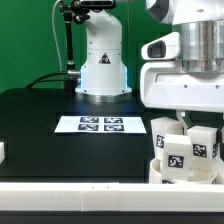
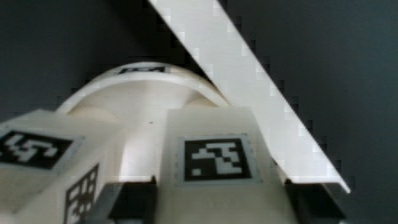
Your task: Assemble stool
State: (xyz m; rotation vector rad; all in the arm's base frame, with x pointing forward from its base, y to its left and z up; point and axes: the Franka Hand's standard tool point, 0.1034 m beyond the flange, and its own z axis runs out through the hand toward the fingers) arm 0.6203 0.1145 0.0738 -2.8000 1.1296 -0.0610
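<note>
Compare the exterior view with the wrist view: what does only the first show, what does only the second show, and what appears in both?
Only the exterior view shows the marker board on the table and the arm's base. Only the wrist view shows up close the round seat beside a long white rail. Both show white tagged stool parts beneath the wrist.

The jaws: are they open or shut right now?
Shut, on a part. The gripper sits low over tagged stool legs; the wrist view shows one between the jaws.

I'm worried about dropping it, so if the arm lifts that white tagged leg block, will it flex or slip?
The leg block looks like rigid moulded plastic, so probably stiff. Its smooth, glossy faces may be somewhat slippery. Flat sides suggest it won't roll.
</note>
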